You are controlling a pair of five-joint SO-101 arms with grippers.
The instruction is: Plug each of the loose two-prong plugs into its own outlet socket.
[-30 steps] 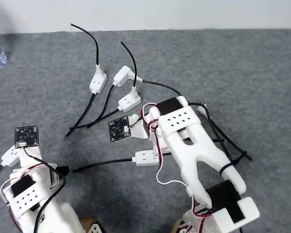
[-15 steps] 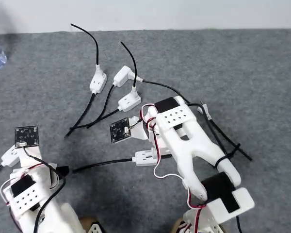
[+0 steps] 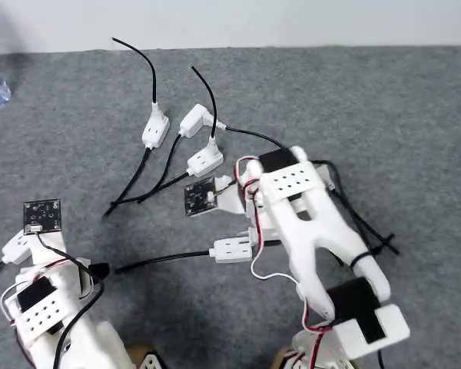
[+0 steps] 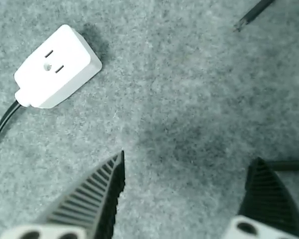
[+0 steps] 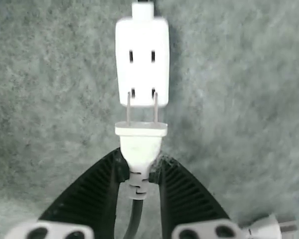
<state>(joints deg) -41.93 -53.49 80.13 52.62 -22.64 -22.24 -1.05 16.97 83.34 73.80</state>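
Nearest, the left arm (image 3: 42, 307) sits at the near left corner of the grey tabletop (image 3: 415, 115), as it did a second ago. The left gripper (image 4: 189, 164) hangs wide open over bare tabletop, with nothing between its fingers. Just beyond it lies a single outlet socket (image 4: 57, 66), face up, with its black cord running off one end.

The right arm (image 3: 292, 184) stretches from the near edge toward the middle of the tabletop. Since the earlier frames its wrist has shifted slightly to the right and farther away, taking the small camera board (image 3: 202, 197) with it. The right gripper (image 5: 140, 157) is clamped narrowly on a white two-prong plug (image 5: 140, 142), gripping the body and strain relief. The prongs point away from the gripper. Their tips meet the near pair of slots on a white double outlet socket (image 5: 142, 59) that lies flat on the tabletop. Whether the prongs have gone into the slots cannot be told. In the high view that socket (image 3: 233, 248) lies just beside the arm, its cord trailing left, and it has not moved. Another loose plug (image 5: 269, 226) lies near the right gripper.

Farther out, three white pieces on black cords are grouped together, all unchanged. The nearest piece (image 3: 205, 160) lies just beyond the camera board. The angled piece (image 3: 194, 121) lies behind it, and the far-left piece (image 3: 155, 128) has its cord curling toward the back edge.
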